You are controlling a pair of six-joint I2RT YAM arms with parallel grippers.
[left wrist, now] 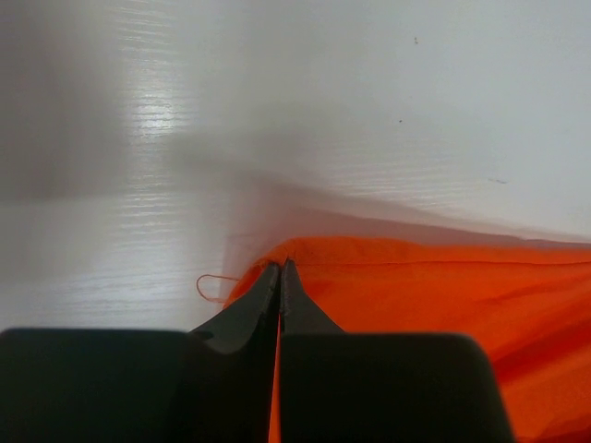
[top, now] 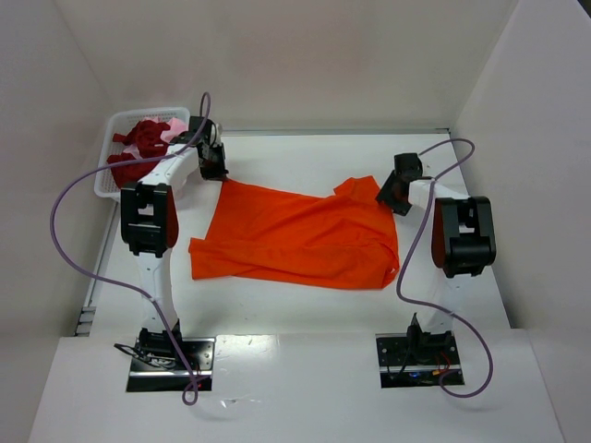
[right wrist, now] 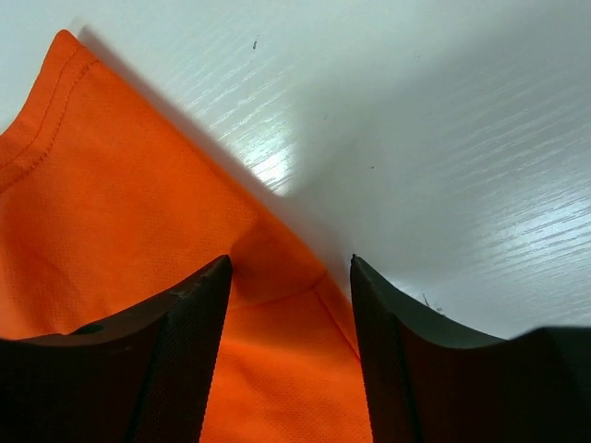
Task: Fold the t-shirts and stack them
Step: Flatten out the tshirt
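Note:
A bright orange t-shirt (top: 300, 235) lies spread on the white table. My left gripper (top: 218, 173) is at its far left corner, shut on the shirt's edge (left wrist: 305, 263); a thin strip of orange shows between the closed fingers. My right gripper (top: 391, 195) is open over the shirt's far right edge near a sleeve; the cloth (right wrist: 277, 351) lies between its two fingers (right wrist: 185, 332). Dark red (top: 138, 148) and pale pink (top: 174, 127) shirts lie bunched in the white mesh basket (top: 109, 129) at the far left.
White walls enclose the table at the back and both sides. The basket stands in the far left corner, close to my left arm. Purple cables loop from both arms. A loose orange thread (left wrist: 211, 286) lies by the shirt's corner.

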